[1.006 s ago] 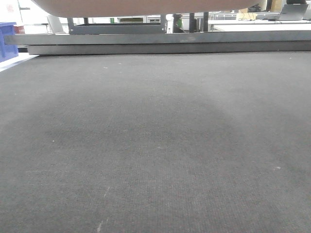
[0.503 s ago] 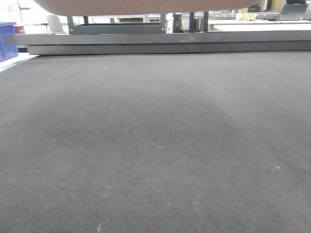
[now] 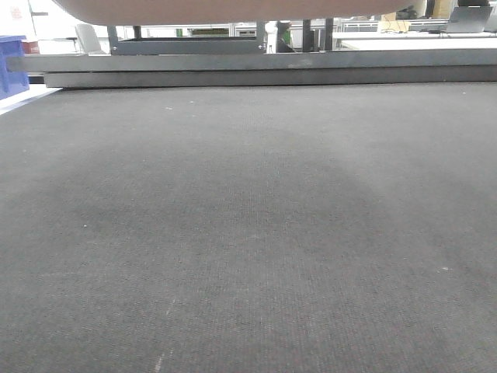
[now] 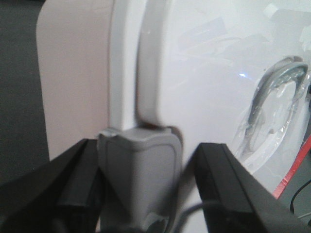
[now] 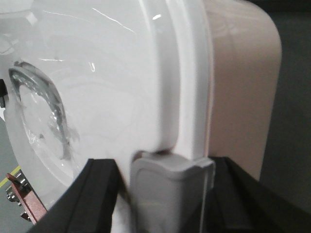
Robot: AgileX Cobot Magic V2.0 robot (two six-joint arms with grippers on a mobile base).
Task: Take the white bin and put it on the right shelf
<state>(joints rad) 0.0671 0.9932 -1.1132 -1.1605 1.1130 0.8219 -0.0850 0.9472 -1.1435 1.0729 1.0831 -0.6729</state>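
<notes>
The white bin [image 4: 204,73] fills both wrist views, glossy lid and pale pinkish side wall. In the front view only its underside [image 3: 225,11] shows along the top edge, well above the carpet. My left gripper [image 4: 150,170] straddles a grey latch [image 4: 138,170] at one end of the bin. Its left finger touches the latch, and a narrow gap shows at its right finger [image 4: 223,179]. My right gripper [image 5: 163,191] straddles the grey latch [image 5: 170,189] at the other end. Broad steel rails of the right shelf [image 3: 256,70] run across the far side of the carpet.
Dark grey carpet [image 3: 248,233] covers the shelf's deck up to the rails. A blue bin [image 3: 9,66] stands at the far left edge. A red frame piece [image 4: 291,170] shows past the bin's lid, and again in the right wrist view [image 5: 24,206].
The background has stayed put: just as much of the blue bin shows at the left edge. The bin and both grippers keep the same hold.
</notes>
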